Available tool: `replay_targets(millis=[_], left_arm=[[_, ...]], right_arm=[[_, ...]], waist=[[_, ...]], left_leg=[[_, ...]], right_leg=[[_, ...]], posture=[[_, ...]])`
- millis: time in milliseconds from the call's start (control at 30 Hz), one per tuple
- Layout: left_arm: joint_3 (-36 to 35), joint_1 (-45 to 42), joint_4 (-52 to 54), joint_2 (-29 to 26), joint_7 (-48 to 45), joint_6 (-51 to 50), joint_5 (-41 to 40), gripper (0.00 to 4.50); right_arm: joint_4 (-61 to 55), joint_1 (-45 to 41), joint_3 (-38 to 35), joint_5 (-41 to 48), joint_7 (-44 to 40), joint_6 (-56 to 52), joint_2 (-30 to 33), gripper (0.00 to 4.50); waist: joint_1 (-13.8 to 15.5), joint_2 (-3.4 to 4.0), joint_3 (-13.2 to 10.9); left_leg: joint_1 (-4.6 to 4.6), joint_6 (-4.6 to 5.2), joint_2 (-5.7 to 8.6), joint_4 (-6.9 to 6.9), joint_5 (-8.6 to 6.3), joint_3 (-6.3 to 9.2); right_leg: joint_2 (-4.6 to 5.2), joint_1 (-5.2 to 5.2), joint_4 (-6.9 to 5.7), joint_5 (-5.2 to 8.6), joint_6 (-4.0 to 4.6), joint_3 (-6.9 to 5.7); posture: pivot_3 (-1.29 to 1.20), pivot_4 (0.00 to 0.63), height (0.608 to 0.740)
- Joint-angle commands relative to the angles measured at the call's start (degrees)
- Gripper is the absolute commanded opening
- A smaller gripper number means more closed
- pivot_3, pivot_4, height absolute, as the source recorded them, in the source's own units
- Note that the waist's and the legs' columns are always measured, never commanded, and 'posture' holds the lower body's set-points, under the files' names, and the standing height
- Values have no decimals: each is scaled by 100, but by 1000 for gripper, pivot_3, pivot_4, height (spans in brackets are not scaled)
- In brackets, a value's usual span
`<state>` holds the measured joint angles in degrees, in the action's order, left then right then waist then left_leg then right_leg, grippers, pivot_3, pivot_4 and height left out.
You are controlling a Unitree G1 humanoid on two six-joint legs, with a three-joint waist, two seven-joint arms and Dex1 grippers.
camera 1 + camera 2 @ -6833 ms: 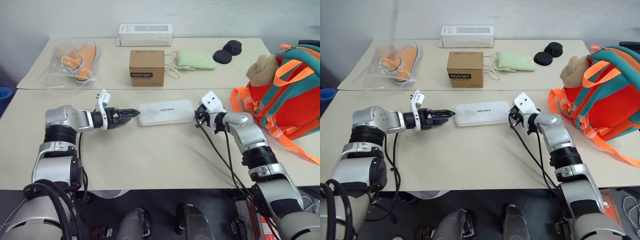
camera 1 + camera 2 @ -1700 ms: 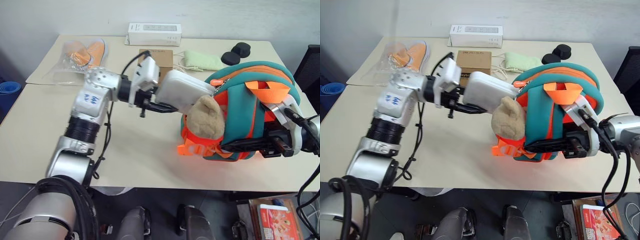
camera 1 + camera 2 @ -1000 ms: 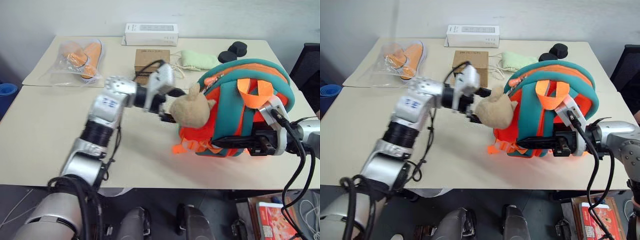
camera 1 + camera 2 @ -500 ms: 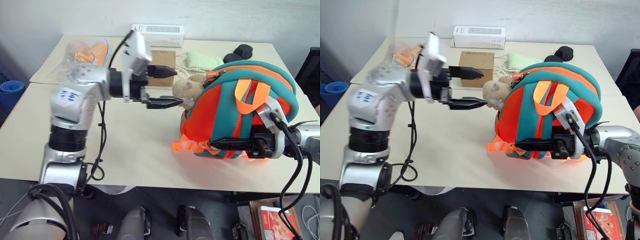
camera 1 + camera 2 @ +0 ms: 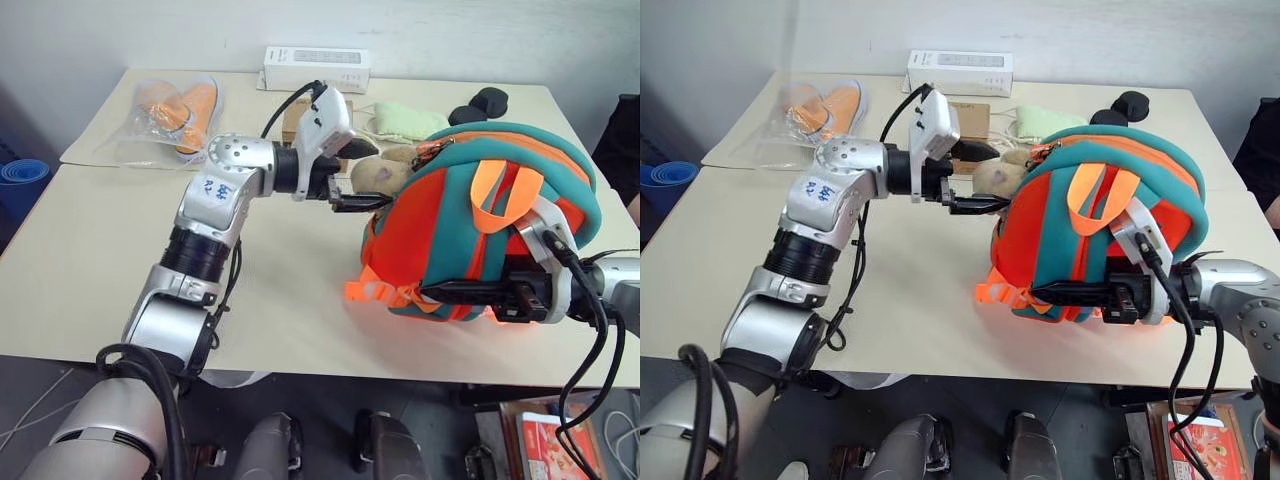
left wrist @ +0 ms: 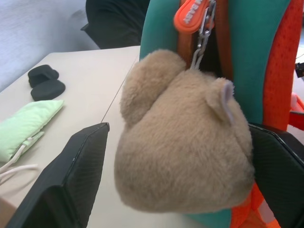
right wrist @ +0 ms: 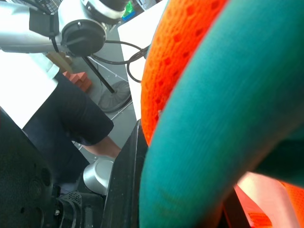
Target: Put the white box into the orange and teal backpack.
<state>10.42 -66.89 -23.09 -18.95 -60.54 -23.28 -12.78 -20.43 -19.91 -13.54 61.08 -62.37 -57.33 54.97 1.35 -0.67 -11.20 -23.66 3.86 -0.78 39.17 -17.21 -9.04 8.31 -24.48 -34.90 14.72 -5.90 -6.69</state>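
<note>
Box now gone into backpack [image 5: 470,230]; left gripper [image 5: 362,180] open around plush toy [image 6: 185,152], right gripper [image 5: 1080,292] clamps backpack. Next: close left gripper on the toy.

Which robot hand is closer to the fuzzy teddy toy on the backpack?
Left. The left gripper has its open fingers on either side of the plush toy. The right gripper clamps the backpack lower down.

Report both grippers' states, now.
Left gripper: open, fingers either side of the plush toy.
Right gripper: shut on the backpack.
</note>
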Motion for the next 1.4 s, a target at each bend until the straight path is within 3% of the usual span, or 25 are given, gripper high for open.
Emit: replay_targets(millis=[33, 167, 300, 400, 500, 733, 967, 1067, 1200, 1233, 1400], left_arm=[[116, -28, 93, -148, -376, 26, 34, 3281], [141, 96, 208, -393, -647, 70, 45, 2055], [-21, -108, -49, -740, -673, 306, 155, 1258], [-181, -482, -442, -1058, -757, 379, 183, 912], [-135, -552, -547, -1293, -1010, 469, 230, 912], [677, 750, -219, -1868, -1364, 2212, 1232, 912], [1130, 1079, -1045, -903, -239, 3188, 2005, 912], [1135, 1058, -1237, -481, 65, 3193, 2093, 912], [967, 1184, -1027, -414, -56, 2735, 1933, 912], [871, 1258, -861, -457, -153, 2512, 1797, 1216], [189, 1910, 464, -1027, -705, 985, 906, 2738]], right_arm=[[-36, -94, -60, -117, 88, 192, -31, 14], [-46, 25, -133, -185, 63, 259, -20, 14], [-202, 284, -256, -117, 41, 245, -7, 14], [-332, 543, -291, -93, 98, 286, -78, 14], [-385, 673, -342, -39, 194, 317, -148, 14], [-260, 749, -410, -107, 395, 470, -288, 14], [-216, 831, -442, -141, 381, 550, -345, 14], [-170, 669, -425, -155, 451, 595, -359, 14], [-27, 487, -357, -490, 592, 738, -300, 14], [22, 480, -354, -551, 568, 739, -250, 14], [506, 674, -742, -659, 109, 641, 221, 1702]], waist=[[-17, 0, 0], [-25, 0, 0], [-19, 0, 0], [-21, 0, 0], [-26, 0, 0], [-120, 4, 3], [-46, 1, 1], [2, 2, 2], [6, 2, 3], [4, 2, 3], [-18, 2, 3]], left_leg=[[0, -1, -1, 0, 0, 0], [0, -1, -3, 0, 0, -2], [0, -1, -4, 0, 0, -2], [-2, -1, -4, 0, 0, 0], [-2, -1, -4, 0, 0, -2], [12, -6, -7, -8, -1, -11], [3, 5, 1, -2, -4, -8], [6, 6, 1, -2, -5, -8], [11, 7, 1, -1, -5, -5], [11, 7, 1, -1, -5, -6], [6, 6, 0, -1, -5, -6]], right_leg=[[-1, 0, -1, 0, 0, 1], [-7, -3, -2, 0, 0, 2], [-4, -3, -1, 0, 0, 2], [-6, -4, 0, 0, 0, 0], [-7, -5, -1, 0, 0, 2], [-6, -3, -8, 2, 4, 4], [9, -4, -5, 1, 3, 2], [11, -2, -6, 1, 2, 2], [13, 2, -11, 1, 2, -1], [13, 2, -11, 1, 2, -1], [9, 0, -10, 1, 2, -2]], posture=[[0, 150, 740], [0, 150, 740], [0, 150, 740], [0, 150, 740], [0, 150, 740], [0, 150, 740], [0, 150, 740], [0, 150, 740], [0, 150, 740], [0, 150, 740], [0, 150, 740]])
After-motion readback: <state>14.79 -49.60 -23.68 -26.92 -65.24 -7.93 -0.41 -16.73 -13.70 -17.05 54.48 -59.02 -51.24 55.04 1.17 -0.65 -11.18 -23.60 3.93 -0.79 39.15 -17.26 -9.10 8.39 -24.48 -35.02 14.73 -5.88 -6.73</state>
